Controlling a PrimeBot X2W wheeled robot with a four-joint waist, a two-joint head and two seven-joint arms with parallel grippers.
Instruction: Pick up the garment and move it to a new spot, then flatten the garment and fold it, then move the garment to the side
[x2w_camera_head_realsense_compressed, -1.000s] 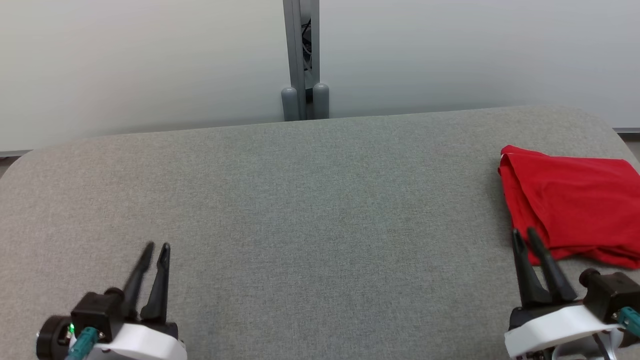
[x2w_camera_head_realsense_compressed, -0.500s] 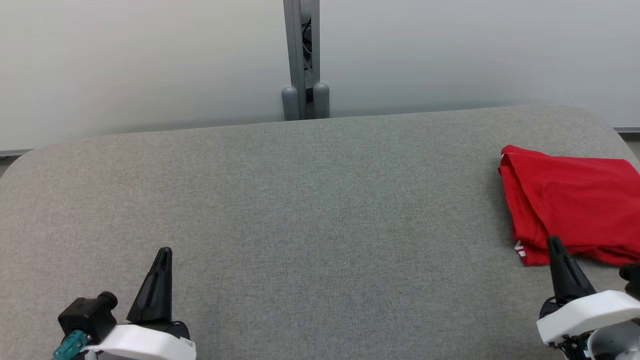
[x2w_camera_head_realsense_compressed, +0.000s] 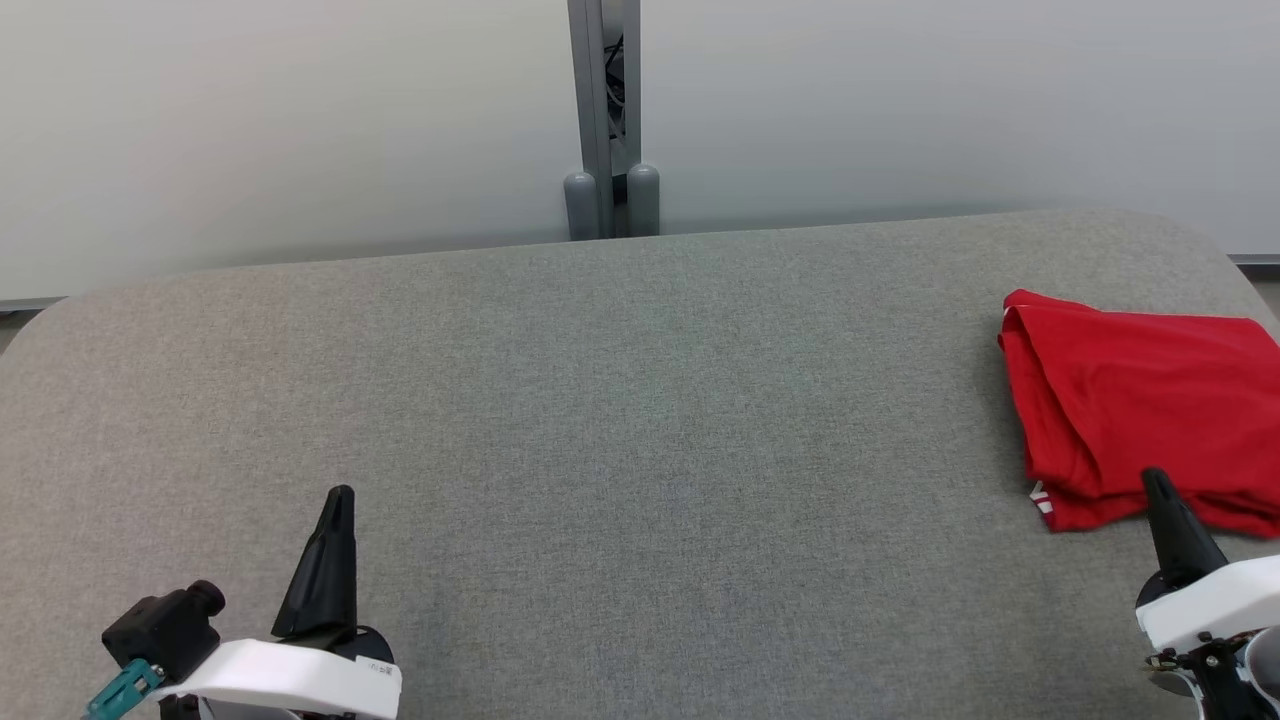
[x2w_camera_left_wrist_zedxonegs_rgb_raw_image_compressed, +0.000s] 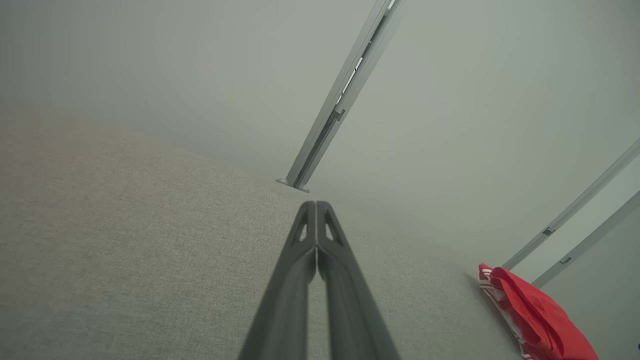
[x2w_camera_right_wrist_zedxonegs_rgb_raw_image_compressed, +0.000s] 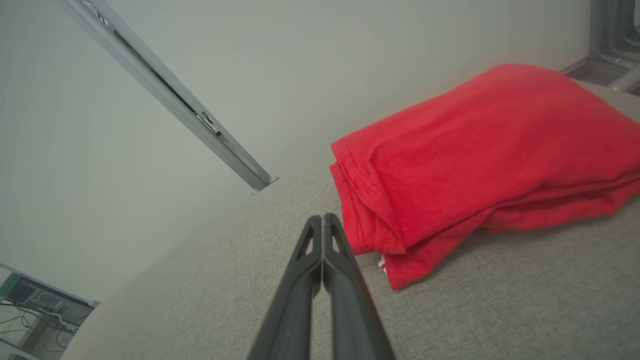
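The grey fabric-covered table spreads wide from the near edge, plain cloth across its middle and left. At the right, toward the far corner, the red garment lies folded in a thick stack. Its stitched hems face the table's middle, and a scrap of white shows at its near-left corner. Beyond the far edge a grey metal post with two rounded caps at its foot stands between pale wall panels.

The left gripper sits low at the near left on its white wrist, fingers pressed together, pointing away over open cloth, well apart from the garment. The right gripper at the near right also has its fingers together, gripping nothing, its tip just beside the garment's near-left corner.
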